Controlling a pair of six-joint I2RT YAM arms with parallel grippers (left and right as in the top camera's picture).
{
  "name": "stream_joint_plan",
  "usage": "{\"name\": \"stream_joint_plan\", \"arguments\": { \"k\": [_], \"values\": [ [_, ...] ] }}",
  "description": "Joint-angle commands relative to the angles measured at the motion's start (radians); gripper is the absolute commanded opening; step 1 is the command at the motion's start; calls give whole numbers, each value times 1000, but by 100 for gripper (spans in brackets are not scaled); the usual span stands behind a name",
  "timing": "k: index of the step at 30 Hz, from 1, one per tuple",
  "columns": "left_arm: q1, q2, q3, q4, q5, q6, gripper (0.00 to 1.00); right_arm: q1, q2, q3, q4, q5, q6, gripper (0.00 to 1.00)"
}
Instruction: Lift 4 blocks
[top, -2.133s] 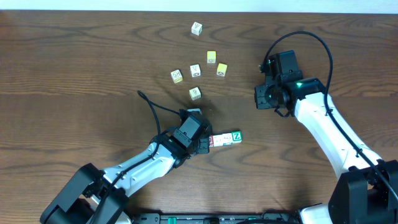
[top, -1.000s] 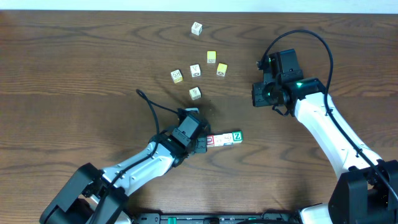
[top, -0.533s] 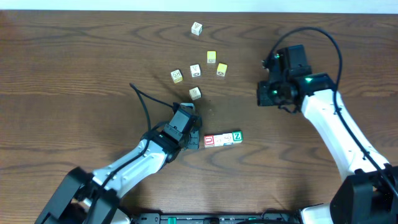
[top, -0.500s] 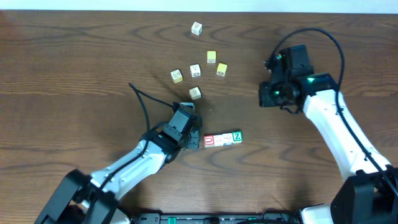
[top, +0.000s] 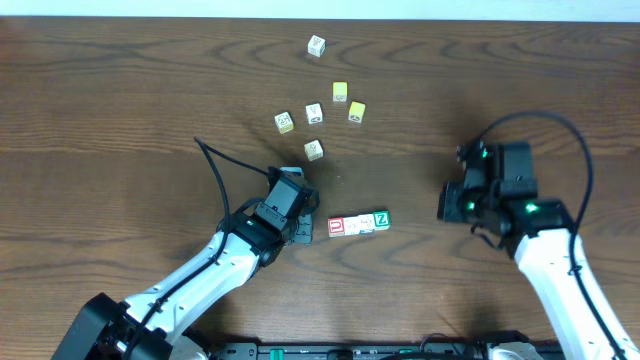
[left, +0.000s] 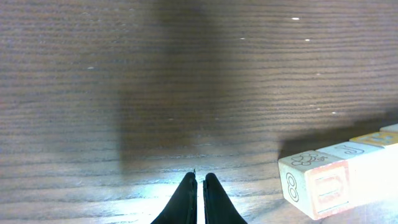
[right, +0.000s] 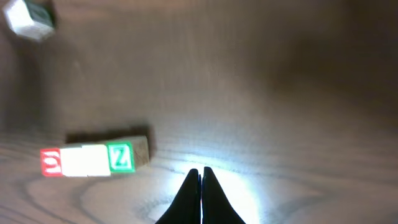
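Observation:
The blocks lie in one row on the table: a red-faced cube (top: 337, 226) at the left end, white-faced ones (top: 359, 223) in the middle and a green cube with a white Z (top: 380, 219) at the right end. My left gripper (top: 303, 231) is shut and empty just left of the red end, apart from it. In the left wrist view the red block (left: 318, 186) sits to the right of the shut left gripper (left: 199, 178). My right gripper (top: 444, 207) is shut and empty, well right of the green Z block (right: 120, 157); its tips (right: 200, 172) hover over bare wood.
Several loose cubes lie farther back: yellow-faced ones (top: 340, 91) (top: 357, 111) (top: 284, 122), pale ones (top: 314, 113) (top: 314, 150) and a white one (top: 316, 45) near the far edge. A cable (top: 215, 170) loops off the left arm.
The right arm has swung toward the front of the table, down to the level of the block row. The left gripper has drawn back slightly left of the red block. The left stayed shut; the right has closed.

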Motion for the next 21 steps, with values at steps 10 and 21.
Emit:
{"name": "stream_joint_plan", "arguments": {
  "k": [10, 21],
  "values": [
    [7, -14, -64, 82, -12, -98, 7, 64, 59, -101, 127, -50, 53, 1],
    [7, -14, -65, 89, -12, -98, 7, 127, 272, -97, 297, -107, 46, 1]
  ]
}}
